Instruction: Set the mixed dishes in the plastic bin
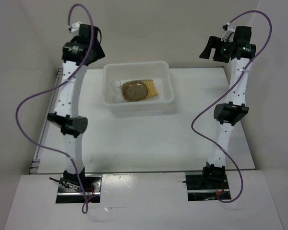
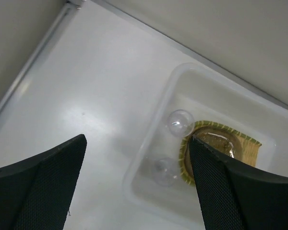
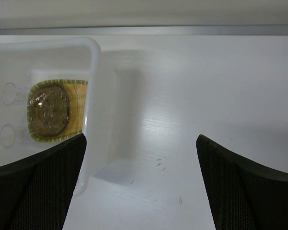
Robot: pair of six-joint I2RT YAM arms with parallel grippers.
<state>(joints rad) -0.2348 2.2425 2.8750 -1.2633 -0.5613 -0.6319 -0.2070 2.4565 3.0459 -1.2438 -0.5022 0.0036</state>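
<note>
The plastic bin [image 1: 136, 105] stands at the back middle of the table. Inside it lies the tan rounded-square plate [image 1: 152, 90] with a round translucent greyish plate [image 1: 135, 91] on top; whether a second one is under it I cannot tell. Two small clear glass cups [image 1: 116, 84] [image 1: 117, 98] sit at the bin's left end. My left gripper [image 1: 92, 48] is open and empty, high above the bin's left side. My right gripper [image 1: 209, 48] is open and empty, high to the bin's right. The left wrist view shows the bin [image 2: 149, 143], cups [image 2: 180, 122] and plate [image 2: 249, 151].
The white table [image 1: 149, 143] has a metal rail [image 1: 45, 129] along its left edge and walls close on the left, back and right. In the right wrist view my open gripper [image 3: 140, 139] hangs over bare table beside the bin's wall [image 3: 98, 96].
</note>
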